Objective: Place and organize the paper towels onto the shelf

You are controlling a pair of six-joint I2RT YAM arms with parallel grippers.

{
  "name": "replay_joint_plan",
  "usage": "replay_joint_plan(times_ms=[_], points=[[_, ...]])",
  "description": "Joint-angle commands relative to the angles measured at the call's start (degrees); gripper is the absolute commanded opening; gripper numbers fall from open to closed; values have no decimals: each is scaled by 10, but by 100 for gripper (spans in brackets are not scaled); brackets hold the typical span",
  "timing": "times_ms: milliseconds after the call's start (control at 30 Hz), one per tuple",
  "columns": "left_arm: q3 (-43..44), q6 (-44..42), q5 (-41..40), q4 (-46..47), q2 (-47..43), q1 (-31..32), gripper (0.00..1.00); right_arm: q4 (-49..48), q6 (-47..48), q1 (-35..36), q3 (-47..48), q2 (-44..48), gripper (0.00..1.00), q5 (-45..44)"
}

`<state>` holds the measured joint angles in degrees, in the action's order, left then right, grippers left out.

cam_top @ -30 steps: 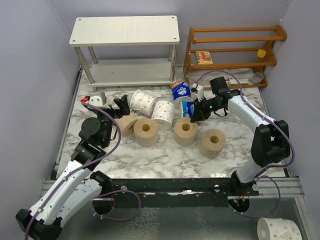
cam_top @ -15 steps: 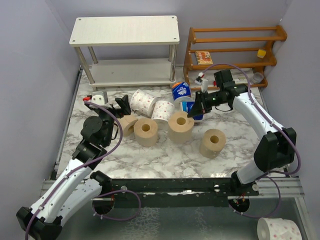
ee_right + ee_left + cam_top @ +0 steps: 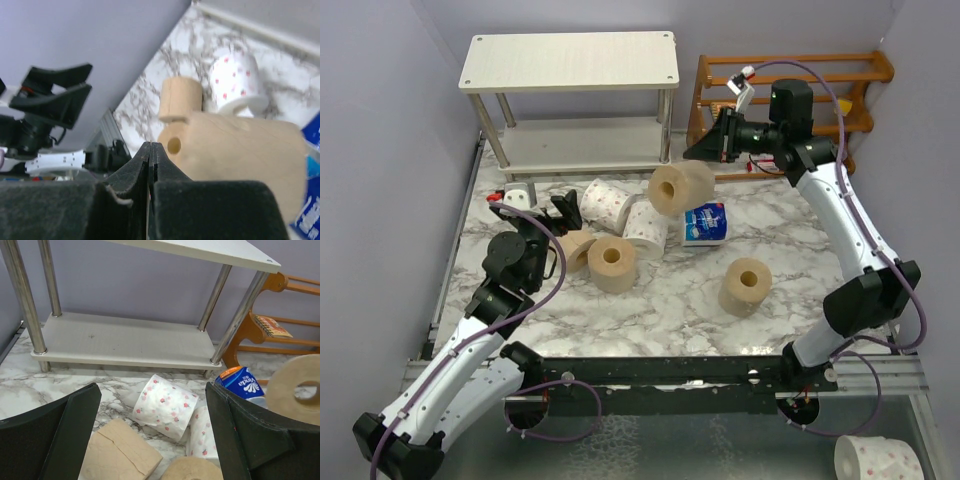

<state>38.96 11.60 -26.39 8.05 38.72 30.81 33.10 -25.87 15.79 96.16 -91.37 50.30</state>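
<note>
My right gripper is shut, and a tan paper towel roll hangs from it in the air, in front of the shelf's right legs. In the right wrist view the fingertips of this gripper meet, and the roll lies just right of them. My left gripper stands open high over the table. Between its fingers lie a pink-dotted roll and a tan roll. More rolls sit on the marble: dotted, tan, blue-wrapped.
An orange-brown slatted rack stands right of the shelf, close behind my right arm. The shelf's lower board is bare. Grey walls close in both sides. One dotted roll lies off the table at the bottom right.
My right gripper has risen from the table and swung back toward the shelf, carrying the tan roll up with it. The left arm has stayed put.
</note>
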Motion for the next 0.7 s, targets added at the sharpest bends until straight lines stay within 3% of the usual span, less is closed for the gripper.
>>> replay_joint_plan(times_ms=[0, 200, 400, 433, 533, 600, 667], points=[[17, -8, -10, -2, 0, -2, 90, -85, -84, -2, 69, -65, 1, -15], [20, -10, -13, -5, 13, -2, 90, -156, -125, -2, 80, -136, 1, 10], [22, -12, -12, -7, 20, -2, 90, -210, -48, -6, 29, -106, 1, -29], [22, -12, -10, -6, 21, -2, 90, -225, -35, -8, 6, -90, 4, -39], [24, -10, -2, -6, 25, -2, 90, -231, 30, -13, -43, -62, 41, 10], [26, -6, 5, -9, 27, -2, 90, -206, 68, -17, -52, -57, 47, 52], [27, -2, 10, -10, 25, -2, 90, -198, 64, -23, -73, -46, 48, 30]])
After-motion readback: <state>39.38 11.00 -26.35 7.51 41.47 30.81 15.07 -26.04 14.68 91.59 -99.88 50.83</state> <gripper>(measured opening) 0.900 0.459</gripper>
